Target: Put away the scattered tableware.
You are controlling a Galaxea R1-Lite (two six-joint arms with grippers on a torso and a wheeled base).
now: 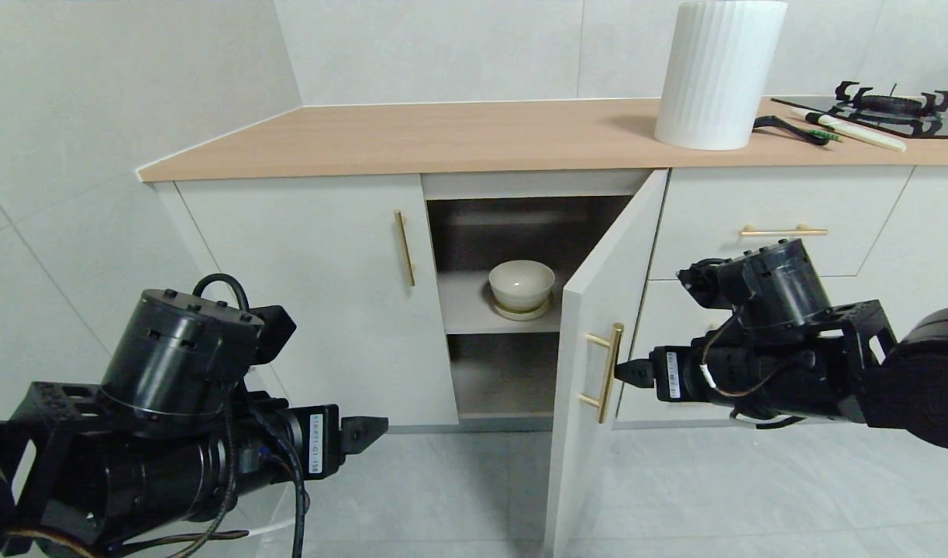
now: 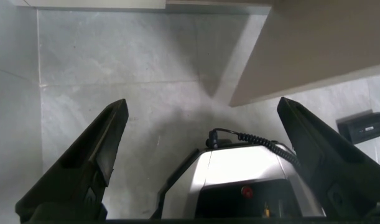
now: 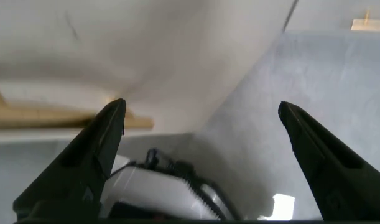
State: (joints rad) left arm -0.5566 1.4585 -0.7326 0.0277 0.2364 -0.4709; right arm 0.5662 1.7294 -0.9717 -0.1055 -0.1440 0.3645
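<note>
The left pincer (image 1: 369, 432) is closest, well above the floor (image 1: 458, 480) in front of the shut left cabinet door (image 1: 318, 294). In the left wrist view the left pincer (image 2: 202, 109) has its fingers (image 2: 106, 146) spread wide with nothing between them, just grey tile below.

Over on the other side, the right pincer (image 1: 629, 372) sits just beside the gold handle (image 1: 607, 372) of the open door (image 1: 598, 310), which is swung out toward the room. I can't tell whether it touches the handle. The right wrist view shows the right pincer (image 3: 202, 109) released too, fingers apart and empty, with the handle (image 3: 65, 118) close to one finger.

Inside the open cupboard, a pale bowl (image 1: 522, 284) stands upright on a small plate (image 1: 520, 313) on the upper shelf (image 1: 466, 310); the lower shelf (image 1: 501, 380) is beneath.

Up on the wooden tabletop (image 1: 442, 139) stands a tall white ribbed cylinder (image 1: 718, 74). Just beside it lie a dark-handled utensil (image 1: 784, 126) and a pale utensil (image 1: 853, 130), near the black stove (image 1: 892, 105).
</note>
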